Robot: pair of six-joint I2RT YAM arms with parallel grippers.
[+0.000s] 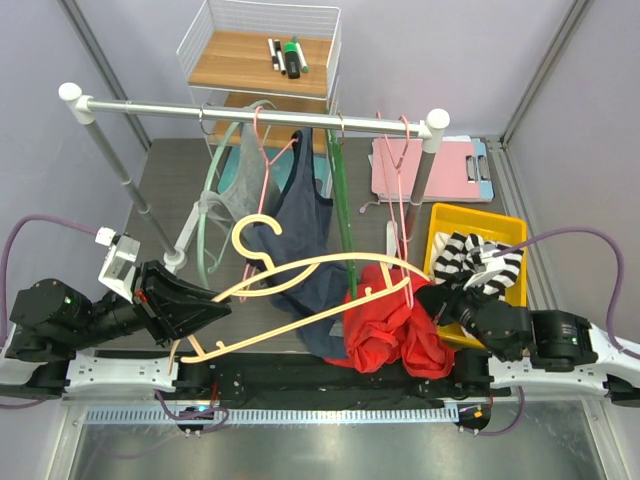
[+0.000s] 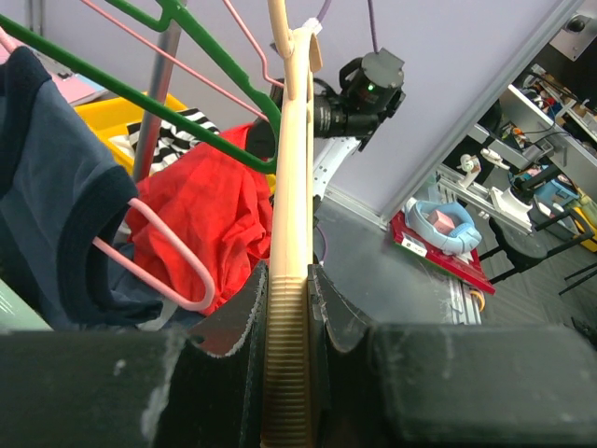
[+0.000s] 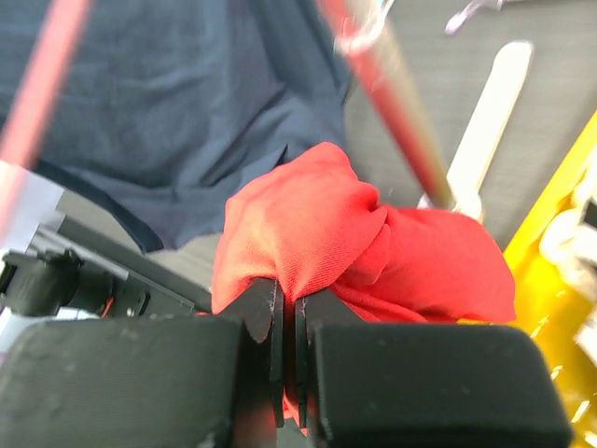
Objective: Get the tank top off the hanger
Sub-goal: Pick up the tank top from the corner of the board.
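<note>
My left gripper (image 1: 215, 310) is shut on the left end of a cream plastic hanger (image 1: 300, 272), which lies slanted above the table's near edge. In the left wrist view the ribbed hanger bar (image 2: 287, 280) sits tight between the jaws of that gripper (image 2: 287, 301). The red tank top (image 1: 385, 328) is bunched at and below the hanger's right end. My right gripper (image 1: 440, 300) is shut on a fold of it. The right wrist view shows red cloth (image 3: 317, 224) pinched in that gripper (image 3: 287, 303). I cannot tell whether a strap still loops the hanger.
A navy top (image 1: 305, 215) hangs on a pink hanger from the metal rail (image 1: 260, 110), beside a green hanger (image 1: 340, 190) and other hangers. A yellow bin (image 1: 470, 215) with a striped garment (image 1: 480, 262) stands right. A wire shelf (image 1: 262, 60) stands behind.
</note>
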